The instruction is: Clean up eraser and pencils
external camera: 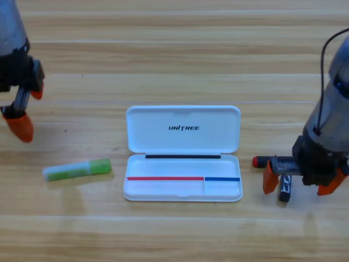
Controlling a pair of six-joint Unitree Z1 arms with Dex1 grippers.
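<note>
The eraser (284,189) stands lengthwise up-down beneath the right gripper (301,179), whose spread jaws straddle it beside the crosswise black-and-red pencil (267,161); the green pencil (77,170) lies crosswise.

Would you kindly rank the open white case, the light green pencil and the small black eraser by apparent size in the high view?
1. Open white case
2. Light green pencil
3. Small black eraser, partly hidden beside the right gripper
</note>
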